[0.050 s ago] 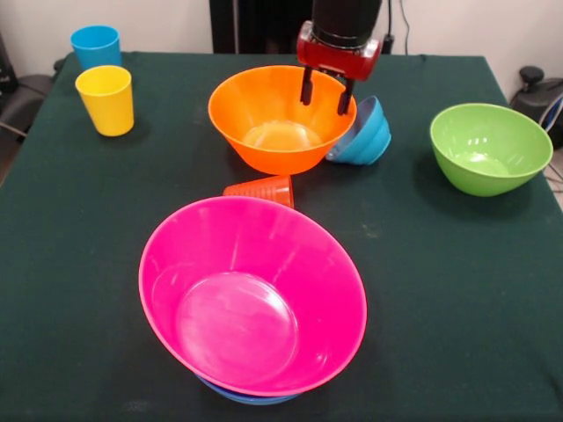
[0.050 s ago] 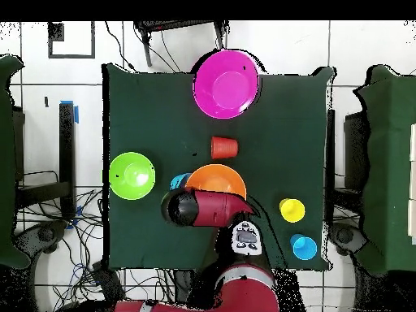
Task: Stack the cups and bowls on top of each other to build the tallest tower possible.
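Gripper (image 1: 323, 91) hung over the far rim of the orange bowl (image 1: 280, 123), its two fingers spread apart and holding nothing; one finger appeared to sit inside the wall and the other over the rim, which reads as a line-up for a pinch on that rim, though contact could not be confirmed. The bowl sat upright on the bench (image 1: 440, 264), directly under the gripper. Just beside the gripper, on the side toward the green bowl (image 1: 489, 147), a ridged blue bowl (image 1: 365, 134) leaned on its side against the orange bowl's wall, probably propped there rather than placed. The green bowl stood upright, well apart. The orange-red ribbed cup (image 1: 262, 189) lay tipped over, between the orange bowl and the tower (image 1: 252, 299). The tower was well away from the gripper, across the bench: a pink bowl nested over blue, only a sliver of blue rim showing beneath. Yellow cup (image 1: 106, 99) and sky-blue cup (image 1: 95, 46) stood upright together at a corner on the opposite side, not yet stacked. Judged early in the build.
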`<state>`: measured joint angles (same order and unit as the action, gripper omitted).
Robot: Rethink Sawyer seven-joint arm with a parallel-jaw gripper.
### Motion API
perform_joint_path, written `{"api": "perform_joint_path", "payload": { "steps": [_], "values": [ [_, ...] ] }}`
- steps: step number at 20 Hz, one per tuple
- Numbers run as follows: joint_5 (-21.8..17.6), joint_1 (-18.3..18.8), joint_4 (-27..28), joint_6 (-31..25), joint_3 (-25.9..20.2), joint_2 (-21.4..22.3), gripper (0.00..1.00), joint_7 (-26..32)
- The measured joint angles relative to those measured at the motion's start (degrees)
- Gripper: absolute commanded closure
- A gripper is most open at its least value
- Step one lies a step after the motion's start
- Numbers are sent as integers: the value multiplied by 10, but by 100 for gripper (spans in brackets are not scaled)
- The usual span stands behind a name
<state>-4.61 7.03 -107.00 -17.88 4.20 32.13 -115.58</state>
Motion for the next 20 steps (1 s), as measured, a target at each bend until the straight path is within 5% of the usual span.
{"api": "perform_joint_path", "payload": {
  "steps": [20],
  "values": [
    [2,17,12,-94,1,48,0,0]
  ]
}}
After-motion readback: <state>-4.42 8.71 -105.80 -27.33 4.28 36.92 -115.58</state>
